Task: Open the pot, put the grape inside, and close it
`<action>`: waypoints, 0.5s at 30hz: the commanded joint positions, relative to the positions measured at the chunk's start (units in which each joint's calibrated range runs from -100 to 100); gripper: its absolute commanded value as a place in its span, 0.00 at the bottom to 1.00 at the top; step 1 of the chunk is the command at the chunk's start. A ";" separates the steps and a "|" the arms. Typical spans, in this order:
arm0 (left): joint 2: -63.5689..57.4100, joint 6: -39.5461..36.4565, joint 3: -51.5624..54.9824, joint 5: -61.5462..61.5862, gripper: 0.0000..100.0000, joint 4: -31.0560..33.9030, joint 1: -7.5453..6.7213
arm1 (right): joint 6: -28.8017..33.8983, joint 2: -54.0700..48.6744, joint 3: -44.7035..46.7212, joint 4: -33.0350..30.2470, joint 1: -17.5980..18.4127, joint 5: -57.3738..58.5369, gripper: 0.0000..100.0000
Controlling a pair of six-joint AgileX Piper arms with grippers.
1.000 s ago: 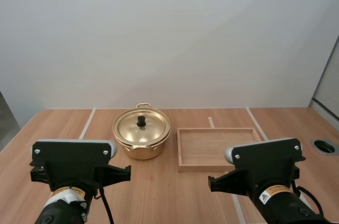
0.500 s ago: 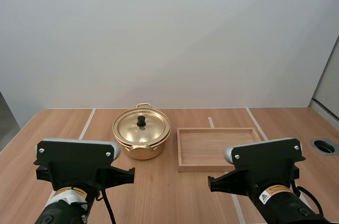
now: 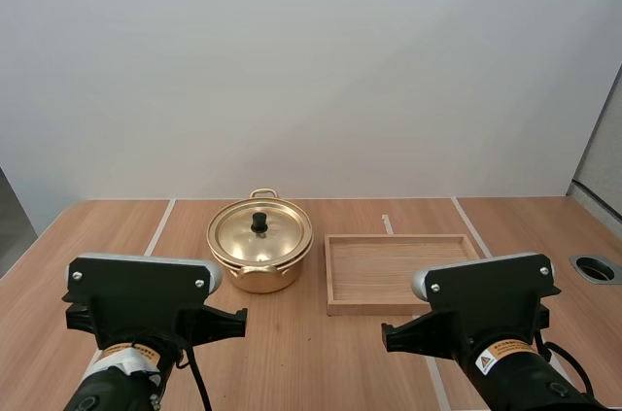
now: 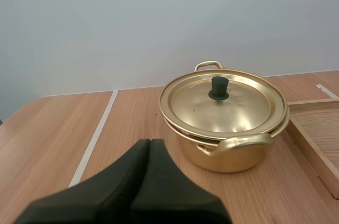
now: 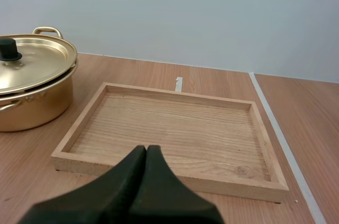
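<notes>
Both arms low at the near side, pot shut on the bench

Starting on the left: the left arm (image 3: pixel 141 319) sits low at the near edge of the bench (image 3: pixel 292 353), left jaws pressed together into one dark wedge and holding nothing, aimed toward the pot (image 4: pixel 228 150). The gold pot stands upright further back, lid (image 4: pixel 222 102) seated flat on it, black knob (image 4: pixel 219 87) sticking up in the middle, one loop handle facing the arms and one at the far side. Just beside it on the right, with a small gap, lies the wooden tray (image 5: pixel 175 123), flat, bare wood floor showing. Then the right arm (image 3: pixel 486 319), right jaws likewise squeezed together on nothing, just short of the tray's near rim.
</notes>
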 commanded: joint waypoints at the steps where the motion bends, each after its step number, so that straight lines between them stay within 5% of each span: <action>1: -0.37 -0.67 0.00 -1.16 0.00 0.15 -0.30 | 0.35 -0.42 0.00 0.19 0.02 -0.15 0.00; 15: -0.37 -0.67 0.00 -1.16 0.00 0.15 -0.30 | 0.35 -0.42 0.00 0.19 0.02 -0.15 0.00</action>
